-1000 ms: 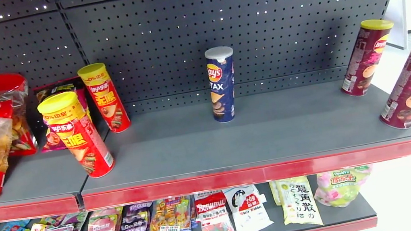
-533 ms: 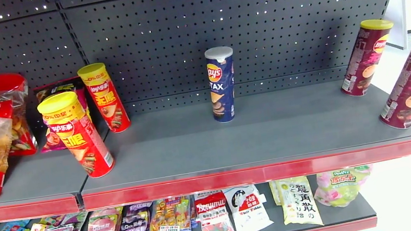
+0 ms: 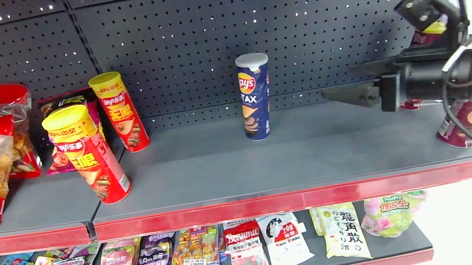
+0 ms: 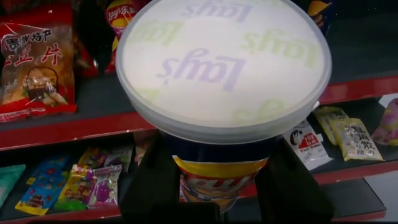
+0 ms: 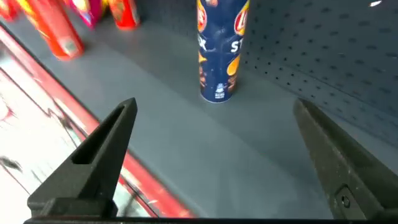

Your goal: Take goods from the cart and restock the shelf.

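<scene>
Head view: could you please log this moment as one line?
left hand: holds blue can | right hand: open over upper shelf

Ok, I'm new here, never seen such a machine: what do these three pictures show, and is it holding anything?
It is a two-armed robot restocking a shop. The wide picture comes from its head camera; the other two from cameras on its wrists. The left gripper is shut on a blue chip can with a white lid. The right gripper is open and empty, over the upper shelf, facing a second blue can standing there. Red cans stand to the robot's left, maroon cans to its right; snack bags lie on the shelf below.
</scene>
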Tool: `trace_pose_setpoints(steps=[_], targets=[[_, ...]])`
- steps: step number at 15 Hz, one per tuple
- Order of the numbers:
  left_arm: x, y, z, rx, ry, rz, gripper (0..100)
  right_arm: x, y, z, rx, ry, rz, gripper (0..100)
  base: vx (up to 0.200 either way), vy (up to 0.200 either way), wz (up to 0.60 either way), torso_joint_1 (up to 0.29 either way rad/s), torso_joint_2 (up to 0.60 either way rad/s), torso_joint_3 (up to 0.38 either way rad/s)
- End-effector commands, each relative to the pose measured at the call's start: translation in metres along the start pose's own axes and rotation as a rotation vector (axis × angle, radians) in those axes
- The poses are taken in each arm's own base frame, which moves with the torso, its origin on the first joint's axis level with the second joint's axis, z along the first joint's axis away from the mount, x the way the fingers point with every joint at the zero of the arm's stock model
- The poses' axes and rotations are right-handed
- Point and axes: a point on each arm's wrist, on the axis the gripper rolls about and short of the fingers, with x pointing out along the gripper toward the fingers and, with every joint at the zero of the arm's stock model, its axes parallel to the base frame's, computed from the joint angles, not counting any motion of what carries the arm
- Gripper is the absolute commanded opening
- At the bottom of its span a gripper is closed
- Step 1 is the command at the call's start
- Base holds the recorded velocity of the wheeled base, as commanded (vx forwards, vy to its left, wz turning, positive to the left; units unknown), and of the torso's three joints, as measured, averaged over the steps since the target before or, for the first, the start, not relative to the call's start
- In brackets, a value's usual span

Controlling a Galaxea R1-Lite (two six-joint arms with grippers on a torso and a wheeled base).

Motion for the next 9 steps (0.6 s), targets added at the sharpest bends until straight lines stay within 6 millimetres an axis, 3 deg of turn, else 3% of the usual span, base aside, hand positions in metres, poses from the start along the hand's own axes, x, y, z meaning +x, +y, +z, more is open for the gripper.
trace_pose_setpoints(steps=[1,4,9], targets=[[0.0,0.0,0.0,0.0,0.004,0.002,0,0.063,-0.017,-0.015,-0.012,0.048,0.042,100,0.0,0.0,0.0,0.0,0.0,0.0],[0.001,0.0,-0.001,-0.001,0.01,0.002,0,0.1,-0.023,-0.011,-0.022,0.019,0.086,100,0.0,0.0,0.0,0.0,0.0,0.0],[0.001,0.0,-0.002,-0.001,0.013,0.003,0,0.12,-0.019,-0.019,-0.016,0.034,0.108,100,0.0,0.0,0.0,0.0,0.0,0.0]])
